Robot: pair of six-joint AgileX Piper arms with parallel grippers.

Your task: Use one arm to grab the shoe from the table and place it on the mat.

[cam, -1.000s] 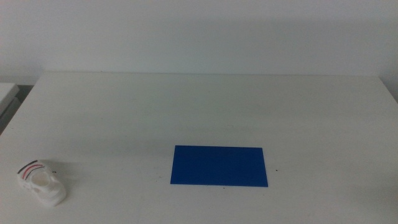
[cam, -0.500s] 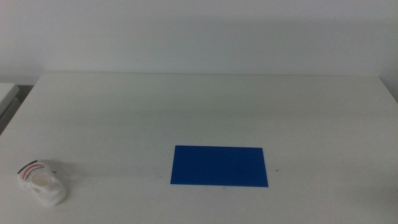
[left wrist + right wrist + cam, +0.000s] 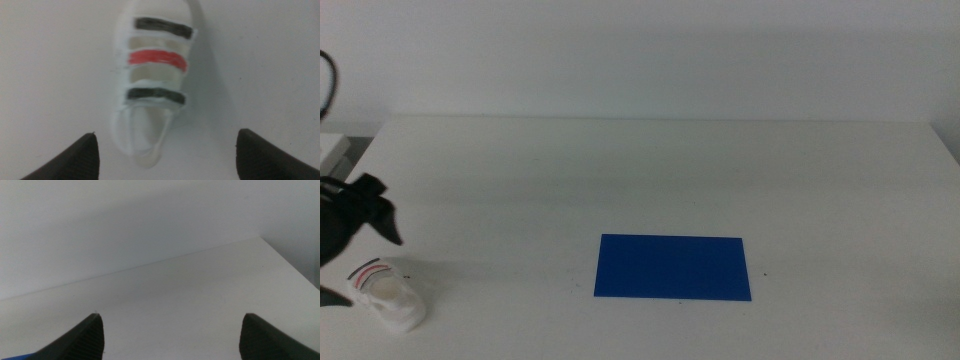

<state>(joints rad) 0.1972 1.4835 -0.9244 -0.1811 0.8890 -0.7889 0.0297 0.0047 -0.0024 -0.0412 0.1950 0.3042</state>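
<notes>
The small white shoe [image 3: 388, 296], with two dark straps and one red, lies on the table [image 3: 720, 170] at the front left. The left arm's gripper [image 3: 368, 268] has come in from the left edge and hovers over the shoe with its jaws wide open. In the left wrist view the shoe [image 3: 152, 90] lies between the two open jaws of that gripper [image 3: 166, 134], untouched. The blue mat [image 3: 673, 267] lies flat at the front middle, well to the right of the shoe. The right gripper [image 3: 170, 317] is open and empty, out of the middle view.
A pale wall rises behind the table's far edge. A white object's corner [image 3: 332, 148] sits beyond the table's left edge. A sliver of the mat [image 3: 15, 356] shows in the right wrist view.
The left gripper has entered the middle view from the left and now hangs over the shoe. The shoe and mat have not moved.
</notes>
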